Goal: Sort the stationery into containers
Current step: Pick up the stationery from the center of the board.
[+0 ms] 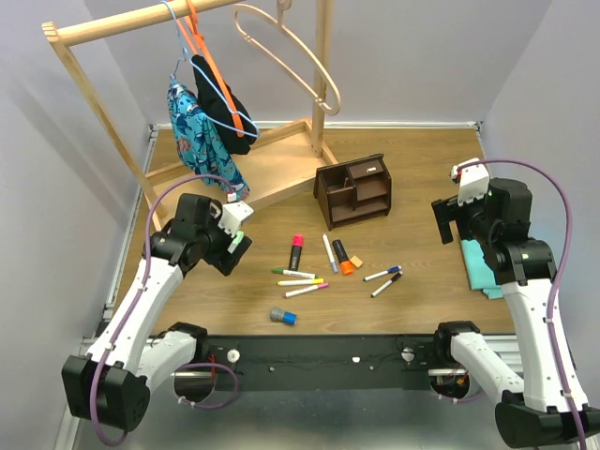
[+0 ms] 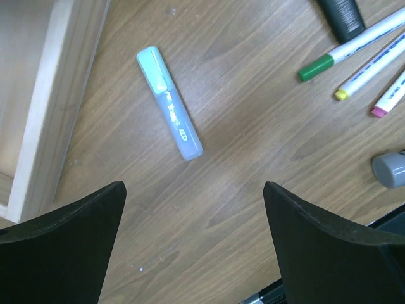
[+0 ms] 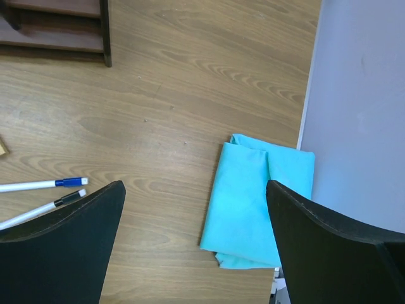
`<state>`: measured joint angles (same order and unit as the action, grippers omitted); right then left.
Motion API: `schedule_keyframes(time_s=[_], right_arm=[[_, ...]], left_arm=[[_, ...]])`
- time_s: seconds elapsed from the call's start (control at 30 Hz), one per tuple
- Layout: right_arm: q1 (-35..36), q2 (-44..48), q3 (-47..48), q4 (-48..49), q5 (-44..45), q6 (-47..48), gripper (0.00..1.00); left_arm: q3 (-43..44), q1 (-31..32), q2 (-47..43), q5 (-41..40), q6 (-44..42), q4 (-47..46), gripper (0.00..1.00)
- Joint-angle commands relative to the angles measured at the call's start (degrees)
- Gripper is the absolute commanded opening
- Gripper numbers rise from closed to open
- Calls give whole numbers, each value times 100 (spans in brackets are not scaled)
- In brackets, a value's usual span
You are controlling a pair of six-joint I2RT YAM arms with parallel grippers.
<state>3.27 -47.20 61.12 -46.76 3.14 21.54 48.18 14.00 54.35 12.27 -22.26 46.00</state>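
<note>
Left gripper [image 2: 193,196], right gripper [image 3: 195,190] aloft, agape

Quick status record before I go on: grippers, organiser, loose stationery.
left gripper: open, empty, over a pale green highlighter
right gripper: open, empty, near a folded blue cloth
markers: loose on the table
black highlighters: two, among the markers
cylinder: lying nearest the arm bases
organiser: upright, behind the markers

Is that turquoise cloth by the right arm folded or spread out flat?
Folded: the turquoise cloth lies as a compact rectangle, with layered edges and a fold line visible from the right wrist.
</note>
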Motion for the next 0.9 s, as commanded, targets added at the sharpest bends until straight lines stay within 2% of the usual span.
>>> schedule_keyframes(time_s=[0.0, 0.1, 0.17, 0.23, 0.43, 0.87], right_arm=[[-10, -17, 286, -202, -452, -167, 100], [-10, -114, 531, -350, -953, 94, 100], [-10, -237, 655, -553, -1394, 184, 100], [-19, -446, 804, -544, -1517, -140, 100], [-10, -887, 1121, -571, -1570, -651, 97], [-10, -729, 919, -316, -1544, -1046, 96]], left_arm=[[-107, 24, 242, -470, 204, -152, 99], [-90, 24, 594, -542, 344, -284, 97], [6, 24, 935, -612, 407, -328, 91], [173, 24, 1182, -691, 529, -320, 89], [437, 41, 1956, -779, 977, -573, 84], [938, 261, 3283, -1640, 1488, -1031, 74]])
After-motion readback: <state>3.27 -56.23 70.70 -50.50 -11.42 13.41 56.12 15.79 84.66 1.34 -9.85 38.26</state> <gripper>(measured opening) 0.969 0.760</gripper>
